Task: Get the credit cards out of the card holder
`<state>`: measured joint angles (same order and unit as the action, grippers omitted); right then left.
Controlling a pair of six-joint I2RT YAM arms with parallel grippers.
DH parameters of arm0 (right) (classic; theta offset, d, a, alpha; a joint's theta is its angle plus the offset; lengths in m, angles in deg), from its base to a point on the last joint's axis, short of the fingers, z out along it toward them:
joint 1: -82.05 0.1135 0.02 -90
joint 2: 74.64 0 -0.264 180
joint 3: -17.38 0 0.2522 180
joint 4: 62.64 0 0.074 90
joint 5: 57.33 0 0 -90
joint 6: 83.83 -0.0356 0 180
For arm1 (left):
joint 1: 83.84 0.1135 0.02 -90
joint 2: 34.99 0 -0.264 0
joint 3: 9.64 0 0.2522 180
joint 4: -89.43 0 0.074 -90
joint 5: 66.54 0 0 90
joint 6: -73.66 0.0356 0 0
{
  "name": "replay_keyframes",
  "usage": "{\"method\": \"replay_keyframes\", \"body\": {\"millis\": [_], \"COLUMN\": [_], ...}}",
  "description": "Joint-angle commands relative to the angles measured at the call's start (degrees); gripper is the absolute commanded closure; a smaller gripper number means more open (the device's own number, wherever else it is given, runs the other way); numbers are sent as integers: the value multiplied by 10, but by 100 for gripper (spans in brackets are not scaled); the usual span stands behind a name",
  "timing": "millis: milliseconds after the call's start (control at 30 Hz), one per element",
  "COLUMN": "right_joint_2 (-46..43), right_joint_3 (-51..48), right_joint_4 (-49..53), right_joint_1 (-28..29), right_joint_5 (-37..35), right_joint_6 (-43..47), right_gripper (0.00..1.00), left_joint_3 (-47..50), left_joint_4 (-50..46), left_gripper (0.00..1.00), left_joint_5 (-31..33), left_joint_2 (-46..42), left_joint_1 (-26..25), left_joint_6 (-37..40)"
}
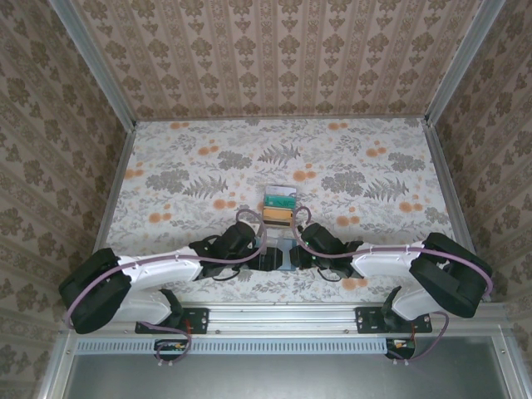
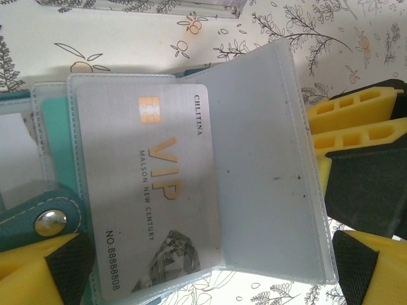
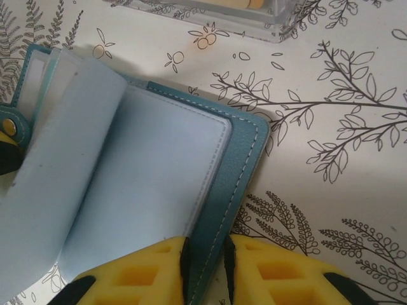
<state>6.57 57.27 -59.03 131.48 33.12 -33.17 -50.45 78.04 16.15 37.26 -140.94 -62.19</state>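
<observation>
The card holder (image 3: 245,165) lies open on the floral table, teal cover down, with its clear sleeves (image 2: 267,165) fanned up. A silver credit card marked VIP (image 2: 152,190) sits inside one sleeve. My left gripper (image 2: 210,270) is open, with one yellow finger (image 2: 32,273) by the snap strap and the other at the sleeves' far edge, gripping nothing. My right gripper (image 3: 205,257) is slightly open over the holder's teal cover edge. In the top view both grippers (image 1: 258,249) (image 1: 303,249) meet over the holder (image 1: 279,256).
A clear plastic box (image 1: 280,208) just beyond the holder contains a teal-green card (image 1: 281,198) and an orange-brown card (image 1: 278,218). Its rim shows at the top of the right wrist view (image 3: 210,13). Patterned walls enclose the table on three sides.
</observation>
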Motion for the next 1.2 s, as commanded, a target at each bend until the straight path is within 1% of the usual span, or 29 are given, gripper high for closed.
{"method": "replay_keyframes", "body": {"millis": [0, 67, 167, 367, 467, 533, 600, 700, 733, 767, 867, 933, 1167], "right_joint_2": [-11, -44, -79, -162, -192, -202, -204, -190, -181, -170, -134, -108, -20], "right_joint_3": [1, 2, 4, 0, -3, -6, -6, -1, 2, 7, 23, 37, 78], "right_joint_4": [19, 36, 66, 105, 112, 104, 94, 67, 56, 46, 22, 9, -24], "right_joint_1": [2, 2, 1, -3, -2, -2, -2, 1, 3, 5, 12, 18, 30], "right_joint_5": [-26, -42, -64, -96, -94, -80, -61, -29, -19, -9, 11, 20, 41], "right_joint_6": [-6, -4, 0, 2, -3, -10, -18, -37, -45, -52, -72, -84, -145], "right_gripper": [70, 65, 61, 58, 58, 60, 63, 67, 68, 69, 71, 73, 80], "left_joint_3": [-10, -12, -15, -15, -11, -7, 1, 18, 23, 30, 42, 49, 73], "left_joint_4": [-24, -31, -43, -42, -40, -42, -45, -48, -47, -48, -40, -35, -10], "left_gripper": [0, 0, 0, 0, 0, 4, 11, 34, 45, 53, 67, 71, 72], "left_joint_5": [0, 0, 3, 4, 10, 15, 18, 16, 14, 12, 5, 2, -4], "left_joint_2": [-12, -21, -36, -45, -42, -45, -51, -64, -67, -69, -70, -66, -62], "left_joint_1": [-5, -5, -6, -6, -5, 0, 10, 32, 40, 47, 62, 68, 81], "left_joint_6": [9, 10, 13, 15, 13, 10, 9, 10, 11, 12, 17, 20, 17]}}
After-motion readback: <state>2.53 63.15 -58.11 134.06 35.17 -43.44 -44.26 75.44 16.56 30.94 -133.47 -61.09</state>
